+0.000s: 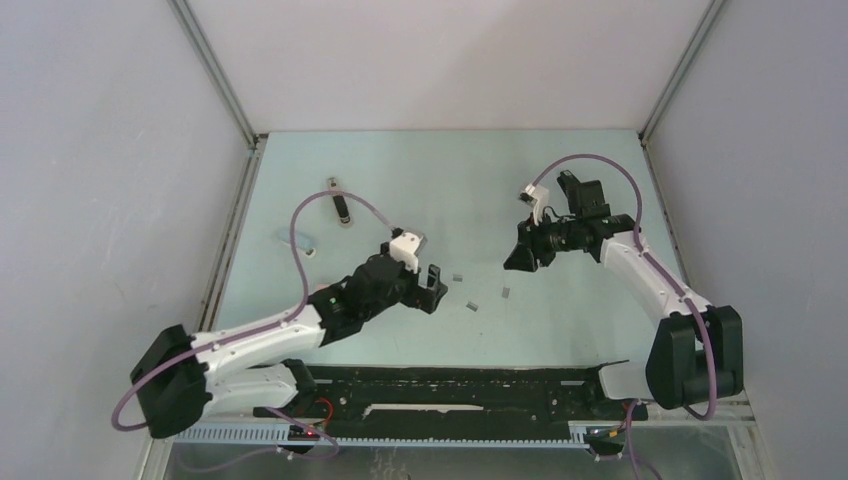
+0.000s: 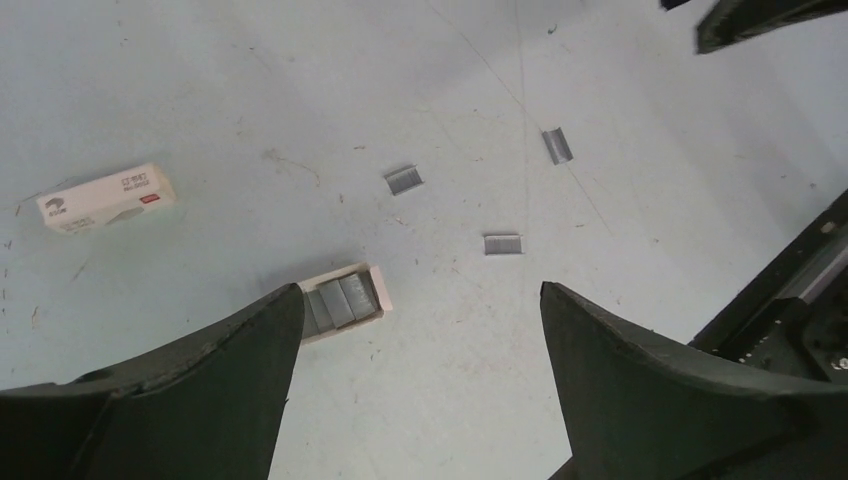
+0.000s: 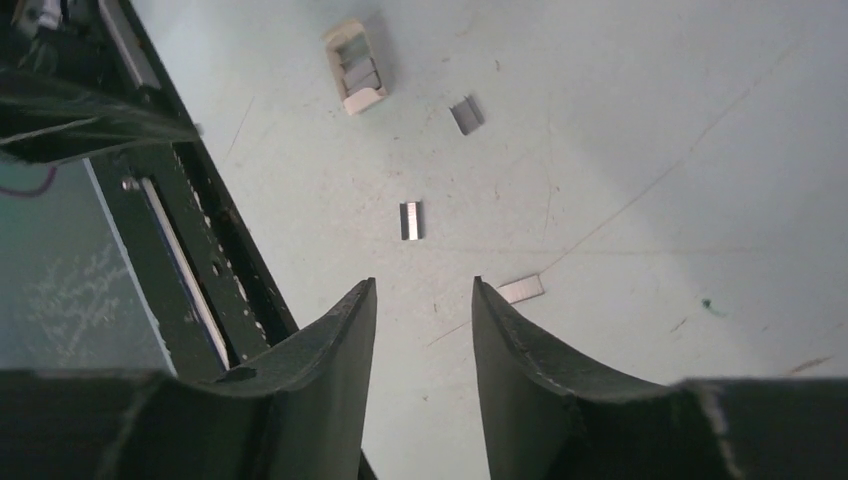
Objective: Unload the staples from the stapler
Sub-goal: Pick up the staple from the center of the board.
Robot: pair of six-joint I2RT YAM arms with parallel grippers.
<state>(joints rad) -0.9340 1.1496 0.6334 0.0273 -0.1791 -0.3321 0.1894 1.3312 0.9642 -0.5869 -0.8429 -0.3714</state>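
Top external view, scuffed pale-green table (image 1: 560, 170), grey walls (image 1: 100, 150), loose staples (image 1: 472, 304), likely stapler (image 1: 338, 201) far back, both jaws parted, empty.

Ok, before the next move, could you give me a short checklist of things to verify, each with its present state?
1. The left tool is open and empty: ok.
2. The right tool is empty, its gap narrower: ok.
3. The stapler lies free, far from both tools: ok.
4. The stapler's magazine is emptied: cannot tell, too small in the top view.
5. Three strips of staples lie loose, apart from each other: ok.
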